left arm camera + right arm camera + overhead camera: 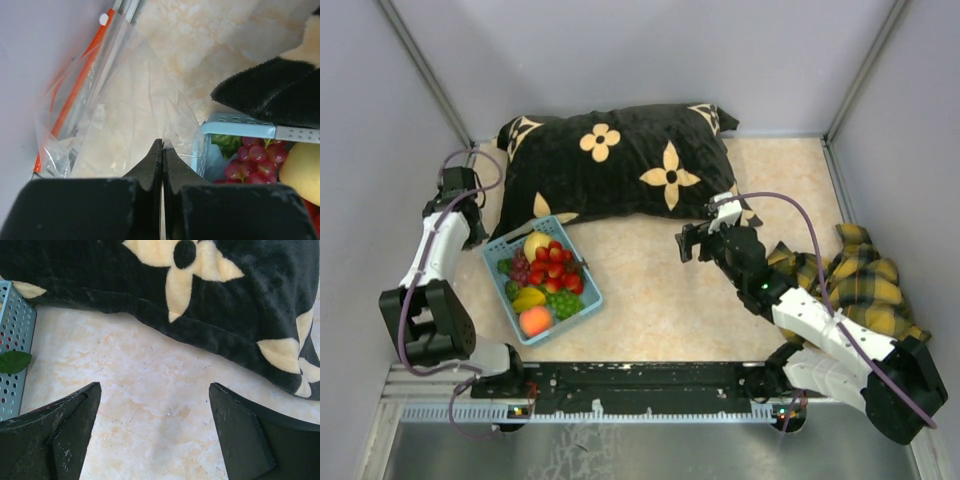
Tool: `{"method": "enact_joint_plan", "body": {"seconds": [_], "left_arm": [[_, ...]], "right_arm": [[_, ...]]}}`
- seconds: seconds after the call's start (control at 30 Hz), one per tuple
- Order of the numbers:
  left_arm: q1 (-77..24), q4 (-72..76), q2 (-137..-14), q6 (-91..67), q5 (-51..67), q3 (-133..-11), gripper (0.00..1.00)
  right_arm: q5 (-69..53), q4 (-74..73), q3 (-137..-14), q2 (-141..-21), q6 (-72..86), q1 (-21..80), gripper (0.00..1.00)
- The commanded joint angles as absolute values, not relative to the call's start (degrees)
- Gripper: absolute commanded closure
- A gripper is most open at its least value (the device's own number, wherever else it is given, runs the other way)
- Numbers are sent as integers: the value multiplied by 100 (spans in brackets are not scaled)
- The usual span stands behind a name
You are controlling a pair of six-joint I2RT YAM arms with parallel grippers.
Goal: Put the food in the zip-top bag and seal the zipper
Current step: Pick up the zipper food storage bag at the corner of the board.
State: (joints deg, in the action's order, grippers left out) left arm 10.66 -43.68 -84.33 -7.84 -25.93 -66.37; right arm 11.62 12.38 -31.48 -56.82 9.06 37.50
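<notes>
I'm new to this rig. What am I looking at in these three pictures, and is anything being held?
Two robot arms are bolted at the near edge of the table. The overhead view shows both; the other two pictures come from a camera on each wrist, looking past its fingers. On the table lie a black flowered pillow, a light blue basket of toy fruit, and a plaid cloth. The left gripper is shut, pinching an edge of the clear zip-top bag, with its red zipper along one side. The right gripper is open and empty above bare table.
</notes>
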Motion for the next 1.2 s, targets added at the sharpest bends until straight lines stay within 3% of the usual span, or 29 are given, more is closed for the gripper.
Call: {"method": "enact_joint_plan", "body": {"seconds": [0.0,0.63,0.97,1.17], "left_arm": [[1090,-4284,-7780,-822,-2406,-6660,100],[1073,-4626,-5640,-1086,1707,-7404,100],[1060,-2812,-4843,-2525,3964,-6787,100],[906,-1535,-4473,-3624,4371,-5971,100]], "right_arm": [[1292,1521,-3221,-5593,820,3816,10],[661,1659,-3362,-5633,431,3808,7],[29,2294,-3100,-5371,247,3814,7],[-405,2745,-2888,-5492,500,3815,8]]}}
